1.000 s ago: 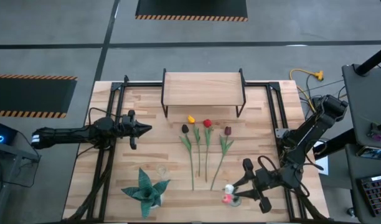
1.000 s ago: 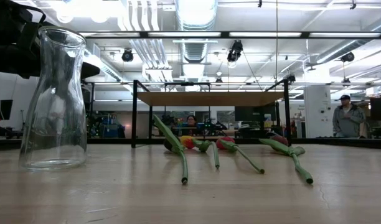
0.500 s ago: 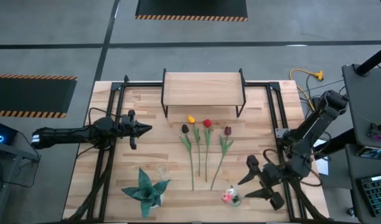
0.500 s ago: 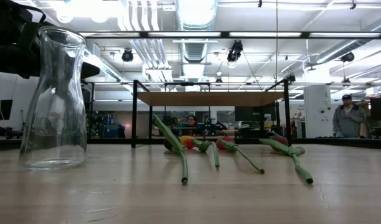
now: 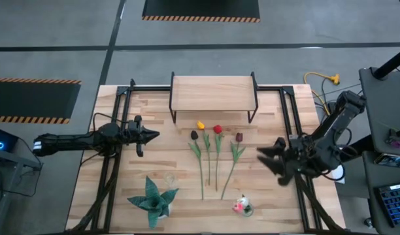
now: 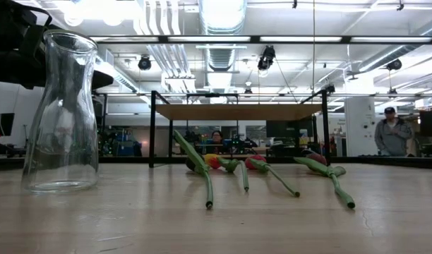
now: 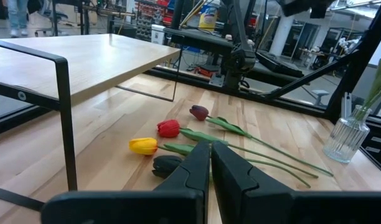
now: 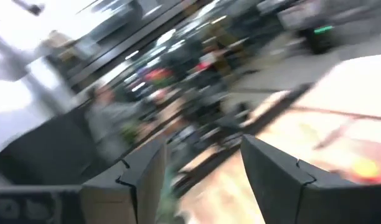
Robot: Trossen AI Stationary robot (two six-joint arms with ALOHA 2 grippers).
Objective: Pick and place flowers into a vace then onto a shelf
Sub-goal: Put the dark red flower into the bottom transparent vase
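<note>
Right end effector (image 5: 268, 158) spread open, empty, hovering just right of four long-stemmed artificial tulips (image 5: 216, 153) lying on the plank bench (image 5: 174, 163), stems running toward the raised light-wood shelf (image 5: 213, 91). Left end effector (image 5: 153, 135) pinched closed, farther off.

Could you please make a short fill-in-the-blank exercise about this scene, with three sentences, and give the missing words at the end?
1. The number of flowers lying in a row on the table in front of the shelf is ____.
2. The right gripper has its fingers ____ and holds nothing.
3. The left gripper has its fingers ____, out to the left of the flowers.

Missing words: four; open; shut
</note>
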